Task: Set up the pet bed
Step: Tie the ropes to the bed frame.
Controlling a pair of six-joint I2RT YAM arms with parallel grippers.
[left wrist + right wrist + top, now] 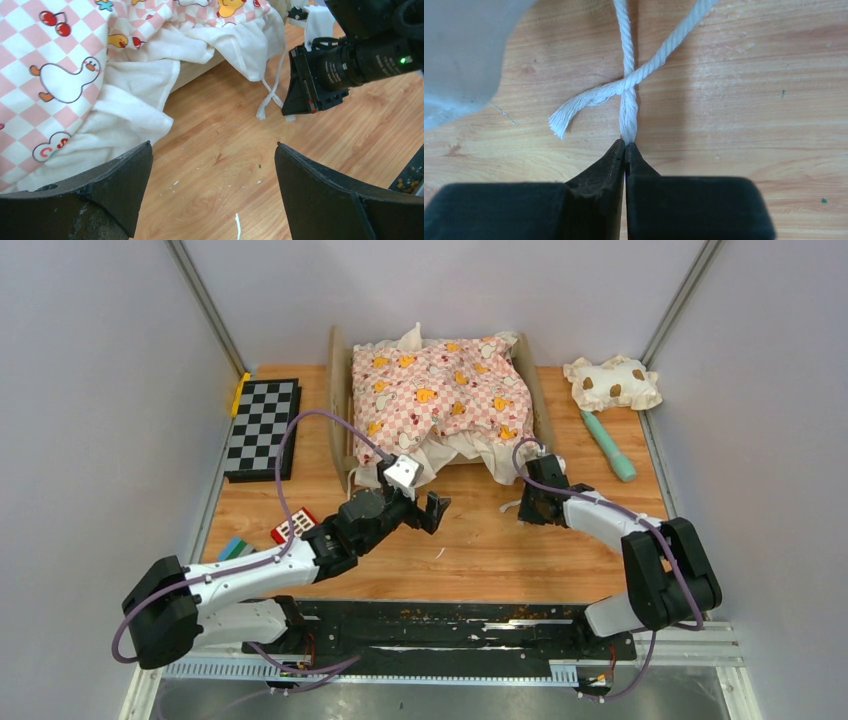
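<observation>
Pink cushion, overhead view: the pink checkered cushion (440, 400) lies rumpled over the pet bed (338, 410); the bed sits at the middle of the tabletop's (480, 560) far edge; the cushion's white underside spills over the bed's near end
Arms, overhead view: left gripper (436, 514) hangs just off the cushion's near-left corner; right gripper (527, 508) sits low over the boards by its near-right corner
Left wrist view: left gripper (212, 150) spread wide over bare wood, nothing between the fingers; cushion hem to its left; two strands of white cord (270, 97) trail from the hem down onto the wood, just beside the right gripper (292, 102)
Right wrist view: right gripper (625, 145) pressed together, pinching the tip of one cord strand; the other strand crosses it and lies loose, its end frayed
Step in hand, as I judge it: securing the cushion by its ties; the cushion is on the bed but not yet smoothed
Next move, my guess: draw the pinched strand gently so the cushion doesn't slide off; the free left gripper could take the loose strand or steady the hem
</observation>
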